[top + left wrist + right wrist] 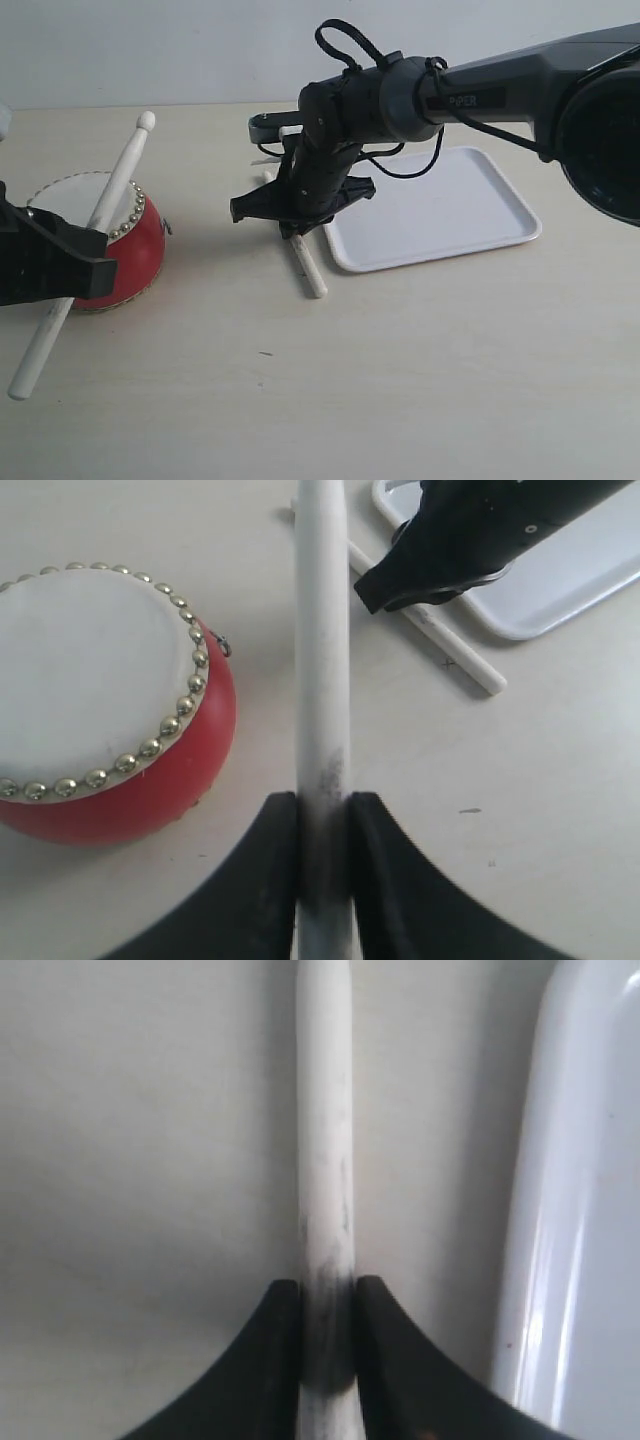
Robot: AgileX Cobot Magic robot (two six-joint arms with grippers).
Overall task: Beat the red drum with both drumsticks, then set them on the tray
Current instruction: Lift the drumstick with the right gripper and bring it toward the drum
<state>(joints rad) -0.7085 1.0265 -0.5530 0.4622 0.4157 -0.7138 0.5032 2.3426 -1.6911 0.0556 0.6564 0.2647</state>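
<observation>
The red drum (140, 250), with its off-white studded skin, stands at the left; it shows in the left wrist view too (90, 670). My left gripper (323, 810) is shut on one drumstick (120, 185), which slants up over the drum's right side with its tip pointing away. The other drumstick (310, 270) lies on the table by the near left corner of the white tray (480, 190). My right gripper (327, 1295) is down over it, both jaws pressed against the shaft (325, 1110). The tray's rim (580, 1210) runs right beside that stick.
The right arm (480, 95) reaches in from the right above the tray's back edge. Its black gripper (450, 550) shows in the left wrist view beside the lying stick (450, 650). Bare tabletop (400, 380) fills the front.
</observation>
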